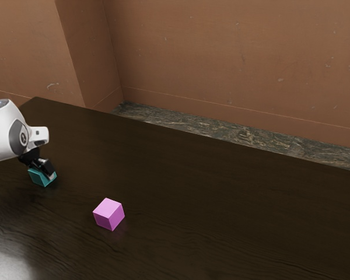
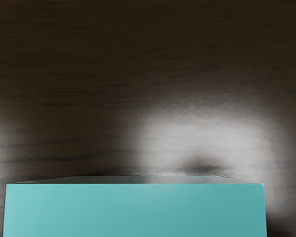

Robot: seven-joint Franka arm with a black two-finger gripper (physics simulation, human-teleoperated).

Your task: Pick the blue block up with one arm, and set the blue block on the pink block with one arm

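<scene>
At the exterior view's left, my black gripper (image 1: 41, 170) reaches down onto the blue-green block (image 1: 42, 178), with a finger against each side of it, so it is shut on the block. The block is at or just above the dark wooden table (image 1: 221, 192). In the wrist view the blue block (image 2: 133, 211) is a wide teal face right under my hand. The pink block (image 1: 109, 213) rests on the table, apart from the gripper, toward the exterior view's right and nearer the front edge.
A brown wall (image 1: 239, 52) stands behind the table, with a strip of mottled stone floor (image 1: 239, 135) along the table's far edge. A pale glare lies on the tabletop (image 2: 197, 133) beyond the blue block.
</scene>
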